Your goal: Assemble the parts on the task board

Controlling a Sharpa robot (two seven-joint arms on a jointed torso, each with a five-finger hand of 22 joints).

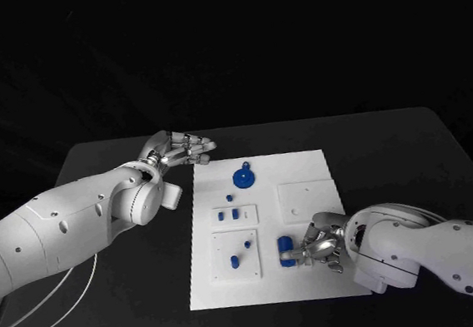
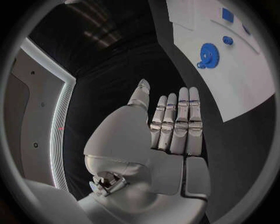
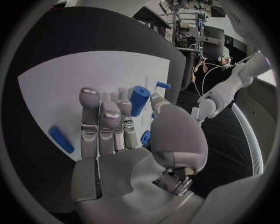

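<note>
The white task board lies in the middle of the black table. On it are a blue gear at the far end, small blue pieces in the middle, and a blue peg on a raised plate. My right hand rests on the near part of the board and holds nothing, just beside a blue cylinder; in the right wrist view the blue cylinder sits beyond the thumb and the fingers. My left hand hovers by the board's far left corner, flat and holding nothing.
The left wrist view shows my left hand over bare black table beside the board's edge, with the blue gear beyond it. A square raised plate sits on the board's right half. White cables hang off the table's left.
</note>
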